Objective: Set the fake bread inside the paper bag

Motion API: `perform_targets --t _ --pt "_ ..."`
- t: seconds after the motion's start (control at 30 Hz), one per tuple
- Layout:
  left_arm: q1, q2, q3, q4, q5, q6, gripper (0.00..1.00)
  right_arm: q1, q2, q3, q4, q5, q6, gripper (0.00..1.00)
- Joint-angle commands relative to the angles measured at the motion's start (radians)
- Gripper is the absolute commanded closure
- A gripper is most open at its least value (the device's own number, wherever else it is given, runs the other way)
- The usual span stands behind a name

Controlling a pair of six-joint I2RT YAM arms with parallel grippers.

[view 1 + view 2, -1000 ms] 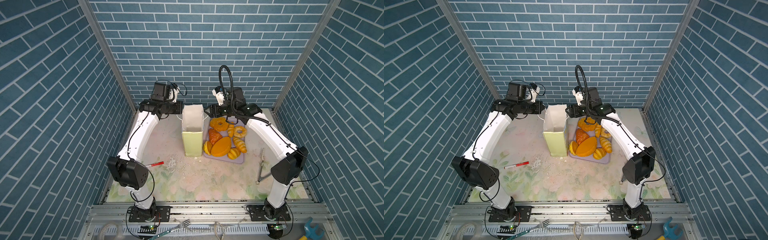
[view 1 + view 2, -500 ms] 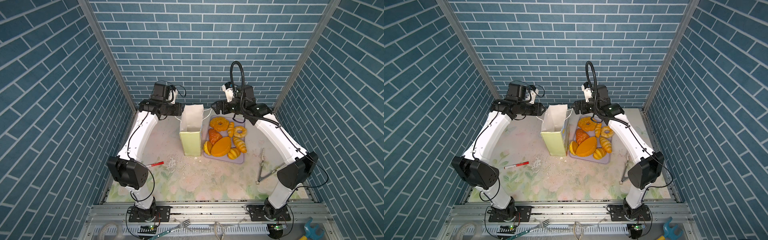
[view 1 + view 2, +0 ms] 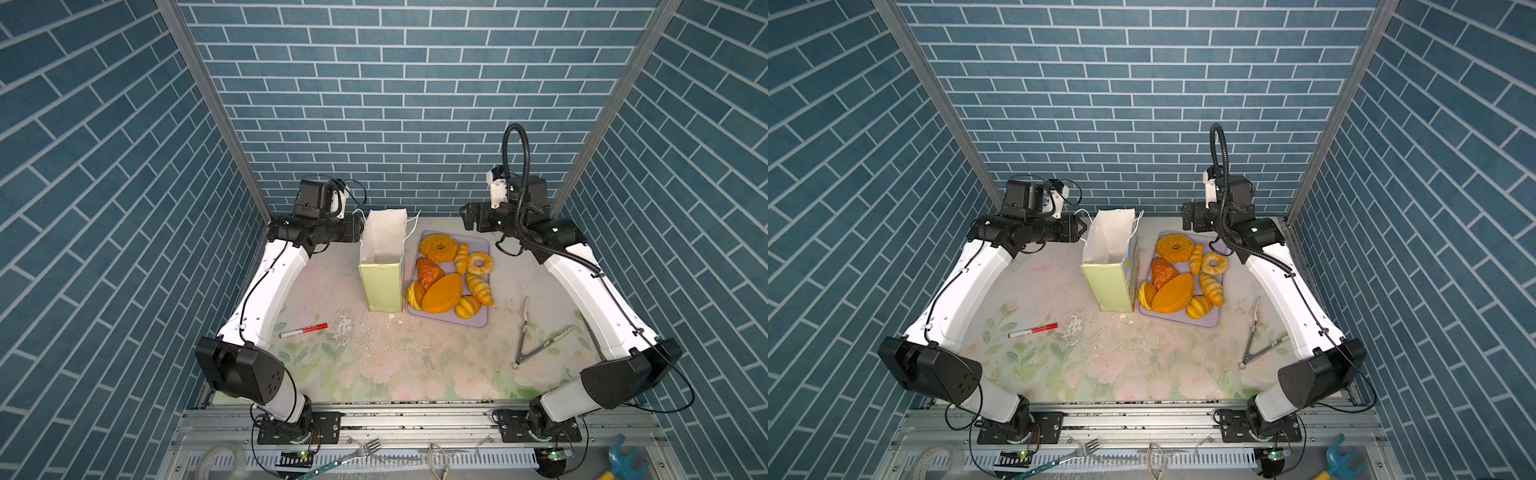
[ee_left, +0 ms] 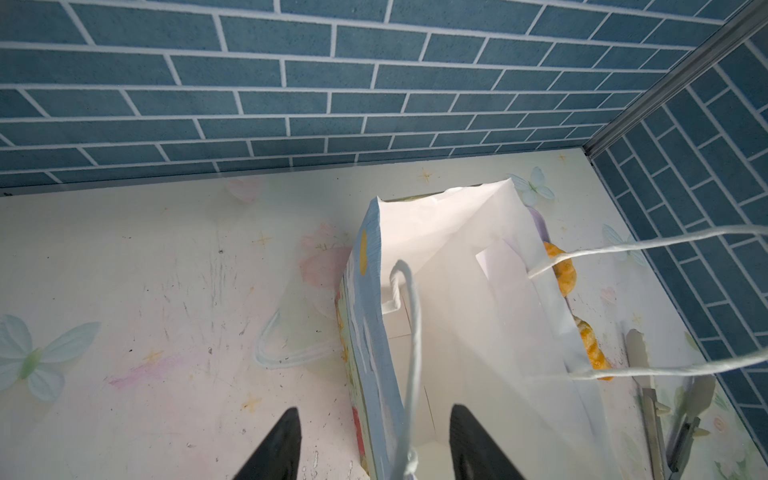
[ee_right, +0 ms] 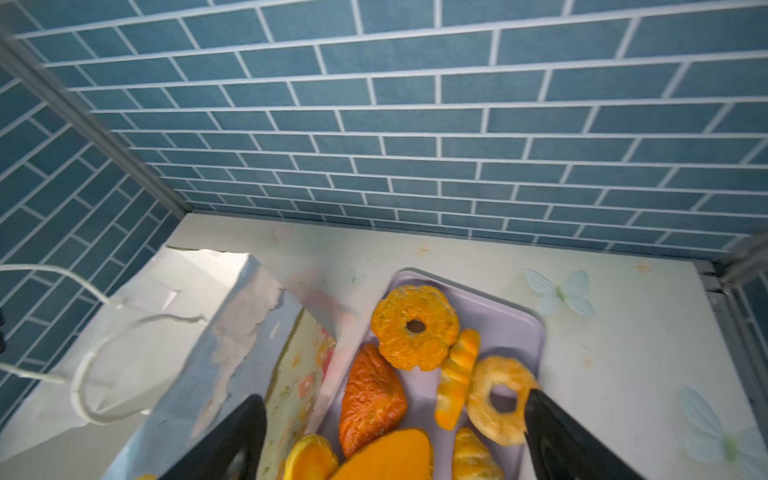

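The floral surface (image 3: pixel 374 365) carried the paper bag (image 3: pixel 382 282) upright at frame centre in both top views, its mouth open upward and no bread showing inside. Just right of it lay the lilac tray (image 3: pixel 478 322) holding the fake bread (image 3: pixel 442 293), the oval loaf's long axis running lower left to upper right. The right jaws, spread wide and empty, hung over the tray's upper end, nearer the bread. The left jaws stood parted at the bag's upper-left rim, clamping nothing.
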Motion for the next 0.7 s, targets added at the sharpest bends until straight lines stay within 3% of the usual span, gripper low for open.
perform_targets --t 0.0,0.27,0.37,0.67 --pt "-0.002 -0.055 -0.057 0.06 -0.034 -0.003 0.42 -0.066 -0.06 -0.119 -0.094 0.074 0.07 0.05" --pt "-0.002 -0.107 -0.133 0.135 -0.02 0.0 0.39 -0.212 -0.214 -0.512 -0.113 0.15 0.228 0.06" --pt "-0.002 -0.11 -0.14 0.143 -0.018 -0.001 0.39 -0.267 -0.25 -0.628 -0.113 0.118 0.274 0.06" --pt "-0.002 -0.09 -0.133 0.156 -0.004 -0.007 0.35 -0.376 -0.236 -0.796 -0.107 0.046 0.306 0.06"
